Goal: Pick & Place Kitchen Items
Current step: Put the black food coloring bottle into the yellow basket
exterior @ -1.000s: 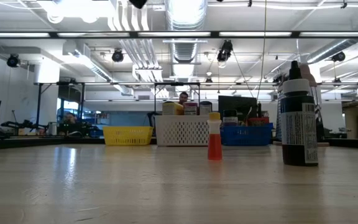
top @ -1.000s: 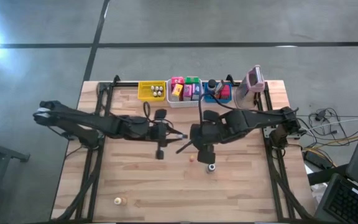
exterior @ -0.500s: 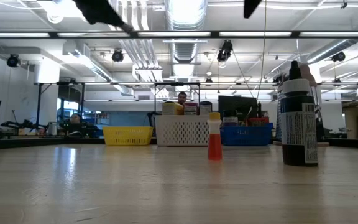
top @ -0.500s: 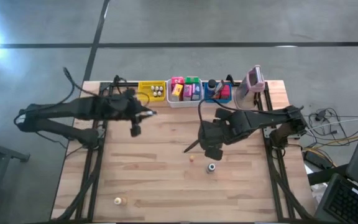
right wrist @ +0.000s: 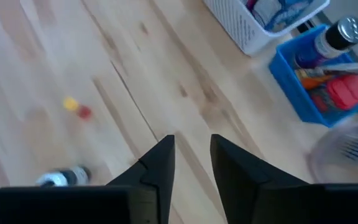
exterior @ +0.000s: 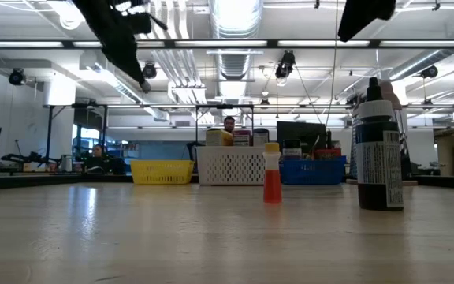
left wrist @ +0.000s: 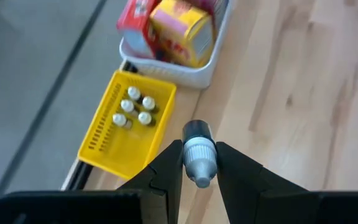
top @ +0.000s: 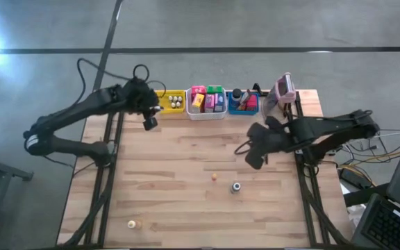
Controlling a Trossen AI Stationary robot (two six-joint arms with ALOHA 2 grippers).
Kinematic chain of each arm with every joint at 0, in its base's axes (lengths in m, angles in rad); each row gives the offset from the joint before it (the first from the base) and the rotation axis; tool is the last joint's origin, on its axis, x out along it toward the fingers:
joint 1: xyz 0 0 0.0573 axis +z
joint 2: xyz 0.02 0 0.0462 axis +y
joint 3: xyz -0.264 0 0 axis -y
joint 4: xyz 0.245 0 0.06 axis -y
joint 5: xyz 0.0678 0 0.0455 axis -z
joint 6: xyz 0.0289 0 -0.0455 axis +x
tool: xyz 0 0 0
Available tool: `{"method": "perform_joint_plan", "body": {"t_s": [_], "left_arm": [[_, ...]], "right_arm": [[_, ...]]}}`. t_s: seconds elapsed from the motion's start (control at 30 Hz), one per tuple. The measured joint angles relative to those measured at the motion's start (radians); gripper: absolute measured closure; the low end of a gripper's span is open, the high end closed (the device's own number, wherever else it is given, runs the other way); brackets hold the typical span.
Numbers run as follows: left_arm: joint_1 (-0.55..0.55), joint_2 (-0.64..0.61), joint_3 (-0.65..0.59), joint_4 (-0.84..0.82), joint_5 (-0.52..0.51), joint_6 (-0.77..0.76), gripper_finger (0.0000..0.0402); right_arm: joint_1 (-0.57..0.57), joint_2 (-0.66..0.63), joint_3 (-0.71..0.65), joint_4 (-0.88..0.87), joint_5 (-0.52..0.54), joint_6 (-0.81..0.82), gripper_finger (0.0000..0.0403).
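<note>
My left hand [left wrist: 199, 163] has swung away from the middle of the wooden table [top: 186, 201] and now hangs just beside the yellow slotted bin [left wrist: 126, 122], clenched on a small dark bottle with a pale grey cap [left wrist: 198, 151]. Five similar white-capped bottles already stand in that bin, so I judge the drop is next.

My right hand [right wrist: 190, 155] has pulled back toward the blue bin [right wrist: 319, 93], empty, its fingers narrowed but not touching. Left behind on the table are a tiny orange bottle with a yellow cap [top: 214, 176], a dark bottle with a grey cap [top: 236, 186], and a small whitish piece [top: 132, 223] near the front-left corner.
</note>
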Motion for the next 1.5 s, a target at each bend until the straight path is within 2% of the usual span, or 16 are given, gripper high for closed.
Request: {"method": "perform_joint_plan", "body": {"t_s": [0.13, 0.27, 0.47, 0.63, 0.97, 1.27, 1.5], "left_arm": [[0.112, 0.088, 0.015, -0.002, 0.086, 0.045, 0.0307], [0.187, 0.194, 0.048, -0.005, 0.151, 0.086, 0.0307], [0.256, 0.343, 0.105, -0.006, 0.155, 0.104, 0.0307], [0.293, 0.451, 0.129, 0.006, 0.155, 0.098, 0.0307], [0.313, 0.579, 0.144, 0.069, 0.115, 0.065, 0.0307], [0.313, 0.621, 0.151, 0.113, 0.108, 0.066, 0.0307], [0.313, 0.650, 0.143, 0.113, 0.106, 0.065, 0.0307]], "right_arm": [[-0.020, -0.133, -0.157, 0.165, 0.002, -0.016, 0.0315], [-0.047, -0.236, -0.277, 0.247, 0.002, -0.017, 0.0323], [-0.082, -0.342, -0.421, 0.369, 0.002, -0.020, 0.0332], [-0.105, -0.383, -0.502, 0.414, 0.001, -0.021, 0.0338], [-0.131, -0.387, -0.545, 0.423, 0.001, -0.047, 0.0321], [-0.160, -0.387, -0.546, 0.485, 0.002, -0.123, 0.0306], [-0.183, -0.387, -0.546, 0.488, 0.003, -0.148, 0.0317]]}}
